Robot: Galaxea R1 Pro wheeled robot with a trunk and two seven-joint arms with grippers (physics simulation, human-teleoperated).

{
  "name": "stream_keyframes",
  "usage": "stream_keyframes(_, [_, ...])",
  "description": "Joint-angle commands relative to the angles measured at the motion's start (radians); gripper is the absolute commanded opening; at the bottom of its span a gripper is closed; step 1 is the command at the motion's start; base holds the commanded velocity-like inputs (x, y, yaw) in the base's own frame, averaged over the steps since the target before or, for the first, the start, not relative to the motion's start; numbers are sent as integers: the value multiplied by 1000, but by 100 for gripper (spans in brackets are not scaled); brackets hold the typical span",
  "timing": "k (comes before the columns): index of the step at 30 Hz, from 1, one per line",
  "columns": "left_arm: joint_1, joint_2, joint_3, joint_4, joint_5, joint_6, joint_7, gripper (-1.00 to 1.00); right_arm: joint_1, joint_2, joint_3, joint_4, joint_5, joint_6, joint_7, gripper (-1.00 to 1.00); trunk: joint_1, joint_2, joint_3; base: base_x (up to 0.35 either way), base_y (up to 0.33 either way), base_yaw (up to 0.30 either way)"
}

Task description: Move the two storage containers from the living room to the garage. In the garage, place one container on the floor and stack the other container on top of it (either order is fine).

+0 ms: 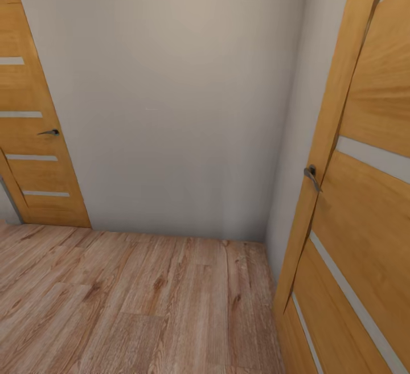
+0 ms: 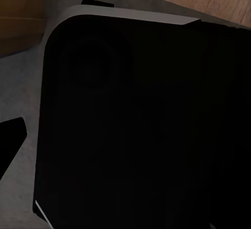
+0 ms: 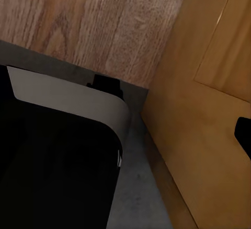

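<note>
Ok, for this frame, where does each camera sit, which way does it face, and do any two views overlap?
Head view: on the robot's head, facing forward and down at a pale grey wall, two tan slatted doors and wood-plank floor.
Left wrist view: on the left arm, looking down onto the robot's own black, grey-edged body, with wood floor beyond.
Right wrist view: on the right arm, looking down past the same black body to wood floor and a tan door.
Shared: wood floor and tan door in all views.
</note>
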Motion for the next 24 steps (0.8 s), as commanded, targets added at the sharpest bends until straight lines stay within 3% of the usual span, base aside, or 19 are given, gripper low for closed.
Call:
stream_keyframes(1, [0,0,1,-1,7,-2,1,100,-1,0,9,3,-9,-6,-1,100,0,0,-1,0,0,13])
stream_keyframes(19, [0,-1,3,-1,6,-1,1,100,-1,0,13,2,26,-6,1,100,0,0,-1,2,0,1])
stream_keyframes(24, [0,0,0,-1,5,-1,0,100,-1,-1,13,2,25,-6,1,100,0,0,-1,182,0,0])
